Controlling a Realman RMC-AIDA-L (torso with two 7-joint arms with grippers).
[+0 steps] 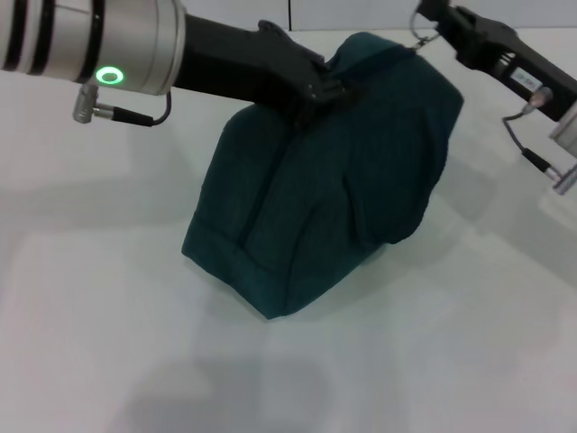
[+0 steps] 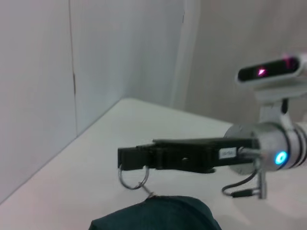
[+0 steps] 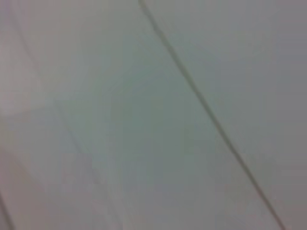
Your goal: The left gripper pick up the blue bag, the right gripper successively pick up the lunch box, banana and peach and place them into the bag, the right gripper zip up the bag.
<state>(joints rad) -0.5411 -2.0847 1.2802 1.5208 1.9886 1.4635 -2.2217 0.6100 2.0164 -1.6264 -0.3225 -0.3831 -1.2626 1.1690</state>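
On the left, the left gripper point(image 1: 317, 93) reaches in from the upper corner of the head view, its fingers clamped on the top of the bag point(image 1: 325, 180), where a dark strap or handle appears pinched between them. The bag stands tilted on the white counter point(image 1: 108, 298), its base on the surface and its upper end propped up by that hold. In the middle, the teal fabric looks full and its top seam shows no gap from this side; no lunch box, banana or peach is visible anywhere on the counter, which suggests all three are already inside, though the contents themselves are hidden.

On the right, the right gripper point(image 1: 431, 20) is at the bag's far top end. The left wrist view shows it point(image 2: 125, 157) level above the fabric point(image 2: 158, 213), fingers close together with the metal ring pull point(image 2: 133, 178) hanging from their tip, apparently held. The right wrist view shows only blank pale surface.

By this reading the loading is done and the zip stroke is under way or near its end; how much of the zipper remains open cannot be told. What may be left is finishing the pull and letting go.
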